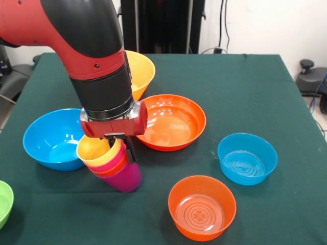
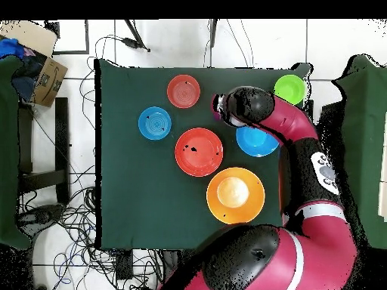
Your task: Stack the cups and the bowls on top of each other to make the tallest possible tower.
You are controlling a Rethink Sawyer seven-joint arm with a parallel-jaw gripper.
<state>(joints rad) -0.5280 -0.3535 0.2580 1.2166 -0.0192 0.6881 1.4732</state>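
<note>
Tower (image 1: 113, 164): four nested tumblers, purple at the base, yellow rim on top, leaning toward the large blue bowl (image 1: 55, 138). It sits at the near side of the green table (image 1: 255, 87), just left of the wide red-orange bowl (image 1: 171, 121). The gripper (image 1: 121, 145) is down on the stack's rim, with one dark finger showing on its right side; you cannot tell from either view whether it is clamped or slack. Expect light, stiff, glossy plastic: slippery walls, easily tipped. Judged best hold: pinch across the top rim wall, not the smooth tapered side. Small blue bowl (image 1: 247, 157) and small translucent orange bowl (image 1: 202, 206) lie apart, unstacked.
</note>
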